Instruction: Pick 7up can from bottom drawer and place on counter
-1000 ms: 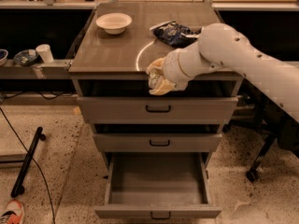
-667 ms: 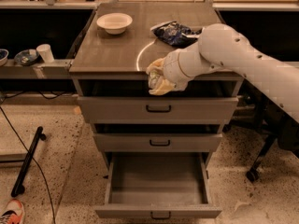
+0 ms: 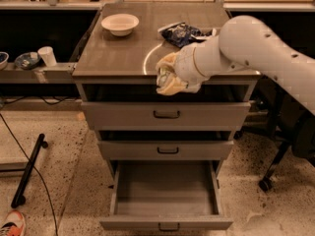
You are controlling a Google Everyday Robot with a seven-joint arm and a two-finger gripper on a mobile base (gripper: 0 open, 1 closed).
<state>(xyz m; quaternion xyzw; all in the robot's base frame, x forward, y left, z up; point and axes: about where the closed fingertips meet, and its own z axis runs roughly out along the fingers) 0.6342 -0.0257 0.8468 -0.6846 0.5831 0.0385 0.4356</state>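
The gripper is in the middle of the frame, at the front edge of the counter, at the end of the thick white arm that comes in from the right side. It is clenched, and it is grasping something. The 7up can shows partly in the gripper; it does not show in the drawer or on the counter. The bottom drawer is pulled out in the lower middle of the frame, and its grey floor is visible. Above it there are 2 more drawers: the middle drawer is out only a little and the top drawer is just below the gripper. On the counter, in the upper left part, a white bowl stands, and in the upper middle a dark blue snack bag lies just beside the arm. A thin white circle is marked on the counter, and the gripper covers part of it. At the left edge of the frame, on a lower shelf, a small white cup stands near a dark dish.
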